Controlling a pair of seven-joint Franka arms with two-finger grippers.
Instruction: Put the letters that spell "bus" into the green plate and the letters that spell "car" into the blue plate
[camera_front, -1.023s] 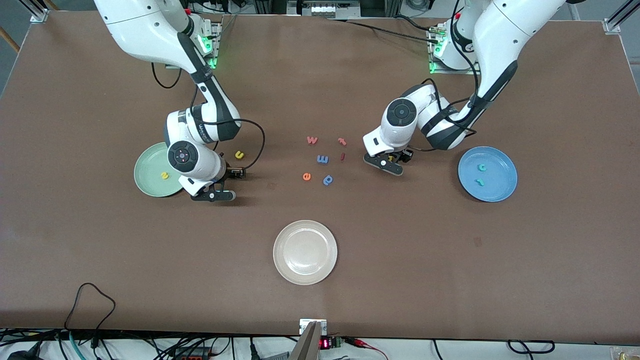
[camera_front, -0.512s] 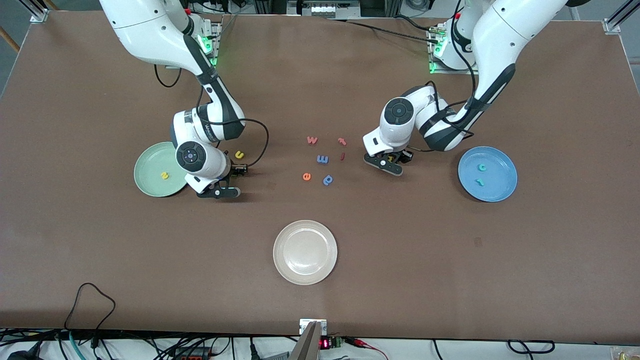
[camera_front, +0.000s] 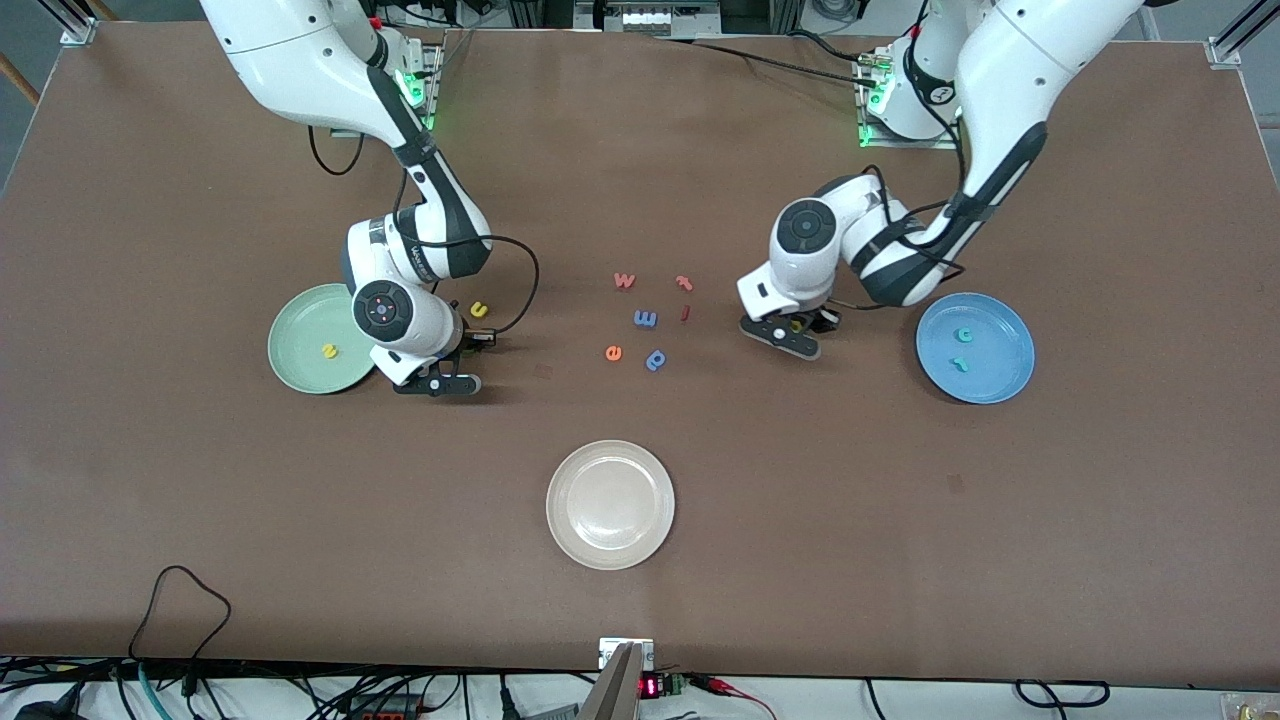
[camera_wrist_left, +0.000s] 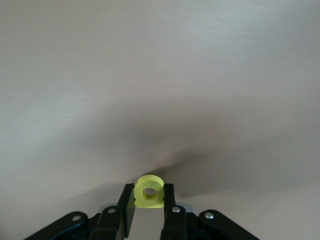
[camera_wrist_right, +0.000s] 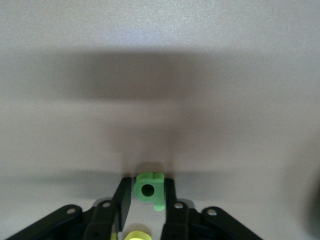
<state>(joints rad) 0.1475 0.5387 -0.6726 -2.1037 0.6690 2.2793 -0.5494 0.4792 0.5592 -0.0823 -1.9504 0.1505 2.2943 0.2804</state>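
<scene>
My right gripper (camera_front: 452, 362) is low at the table beside the green plate (camera_front: 300, 325), shut on the green b (camera_wrist_right: 149, 190). A yellow s (camera_front: 328, 351) lies in that plate. The yellow u (camera_front: 480, 309) lies on the table just past the right hand and also shows as the yellow u (camera_wrist_right: 136, 235) in the right wrist view. My left gripper (camera_front: 795, 326) is shut on the yellow a (camera_wrist_left: 149, 191), low over the table between the loose letters and the blue plate (camera_front: 1003, 345). The teal c (camera_front: 964, 335) and teal r (camera_front: 959, 363) lie in the blue plate.
Loose letters lie mid-table: a red w (camera_front: 624, 280), a red r (camera_front: 684, 283), a blue m (camera_front: 645, 318), a red i (camera_front: 685, 313), an orange e (camera_front: 614, 352) and a blue p (camera_front: 655, 359). A white plate (camera_front: 610, 470) sits nearer the front camera.
Both grippers have closed, the right on the green b and the left on the yellow a. The right hand shifted toward the u, and the left hand shifted toward the blue plate.
</scene>
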